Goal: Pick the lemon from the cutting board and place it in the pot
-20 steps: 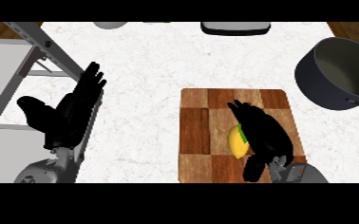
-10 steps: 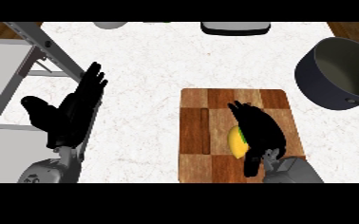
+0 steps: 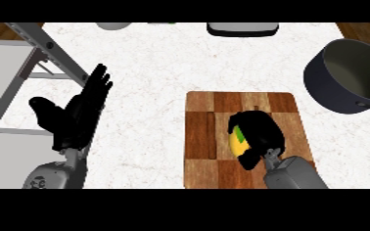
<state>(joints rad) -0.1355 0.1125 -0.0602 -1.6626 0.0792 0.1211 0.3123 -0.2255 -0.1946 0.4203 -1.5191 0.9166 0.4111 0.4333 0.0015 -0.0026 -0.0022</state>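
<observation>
A yellow lemon [image 3: 238, 142] lies on the wooden cutting board [image 3: 209, 127] at the lower right. My right hand [image 3: 260, 132] covers it from the right, fingers and thumb curled round it, so only its left side shows. The dark grey pot [image 3: 345, 78] stands at the right edge, farther back than the board, with nothing seen inside. My left hand [image 3: 76, 115] rests open at the left, fingers pointing up.
A grey metal frame [image 3: 43, 54] slants along the counter's left edge. A white dish [image 3: 242, 28] and a pale bowl [image 3: 113, 25] sit at the far edge. White counter [image 3: 159, 78] lies between the board and the left hand.
My right hand's fingers have curled down around the lemon, from stretched out over it a second ago. The left hand has barely shifted.
</observation>
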